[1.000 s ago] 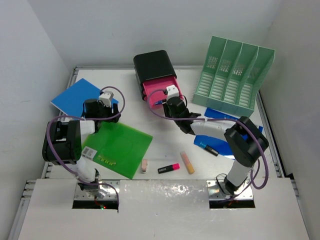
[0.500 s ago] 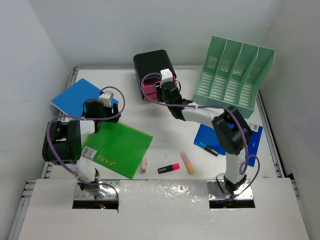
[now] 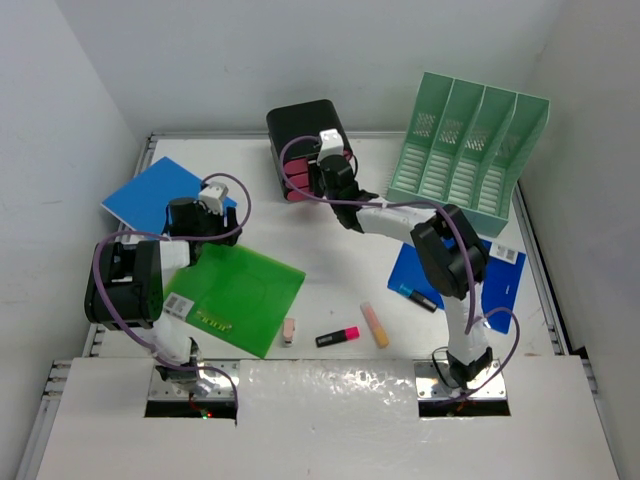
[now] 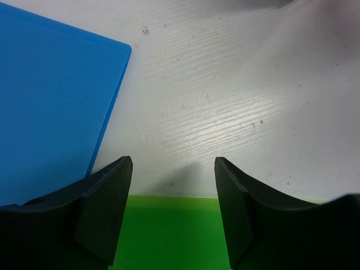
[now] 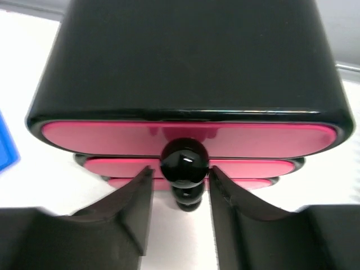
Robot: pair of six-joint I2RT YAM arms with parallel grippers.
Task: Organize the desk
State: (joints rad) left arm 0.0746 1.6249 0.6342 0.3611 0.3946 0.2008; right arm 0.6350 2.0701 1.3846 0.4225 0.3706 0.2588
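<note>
The white desk [image 3: 335, 265] holds a black drawer unit [image 3: 305, 135] with pink drawers [image 5: 185, 135], all pushed in. My right gripper [image 3: 327, 182] is at its front. In the right wrist view the gripper [image 5: 180, 170] stands slightly open around the top drawer's black knob [image 5: 184, 161], one finger [image 5: 132, 202] a hair off it. My left gripper [image 4: 173, 164] is open and empty. It hovers low over the back edge of a green folder [image 4: 169, 233], beside a blue folder [image 4: 50, 101]. From above, the left gripper [image 3: 222, 222] sits between the two folders.
A mint file organizer [image 3: 468, 150] stands at the back right. A second blue folder [image 3: 455, 275] with a dark marker [image 3: 418, 298] on it lies under the right arm. A pink highlighter [image 3: 338, 336], an orange one [image 3: 374, 325] and a small eraser [image 3: 289, 330] lie near the front.
My right arm has stretched toward the back and pushed the pulled-out pink drawer into the black unit, then its jaws eased apart on the knob. The left arm has not moved.
</note>
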